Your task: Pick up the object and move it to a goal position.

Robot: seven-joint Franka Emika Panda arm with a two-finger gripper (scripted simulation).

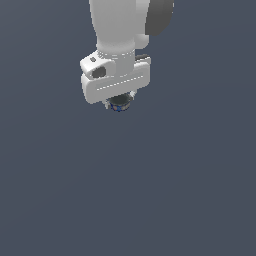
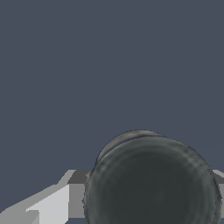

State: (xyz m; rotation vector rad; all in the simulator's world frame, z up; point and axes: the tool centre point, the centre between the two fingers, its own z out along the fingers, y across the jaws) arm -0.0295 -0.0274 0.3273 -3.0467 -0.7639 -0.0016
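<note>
The object [image 1: 119, 104] is a short round can with a dark grey top and some blue on its side. In the exterior view it peeks out just under the white gripper [image 1: 119, 102], whose body hides only a small part of it. In the wrist view the object [image 2: 151, 181] fills the near part of the picture as a large dark round shape. It sits between the grey fingers [image 2: 76, 192], one on either side. The gripper [image 2: 151, 194] is shut on the object. The fingertips themselves show only as small pale bits in the exterior view.
A plain slate-blue surface [image 1: 150, 190] fills both views all around the gripper. The white arm [image 1: 120, 25] with a dark grey joint comes down from the top of the exterior view. No other object shows.
</note>
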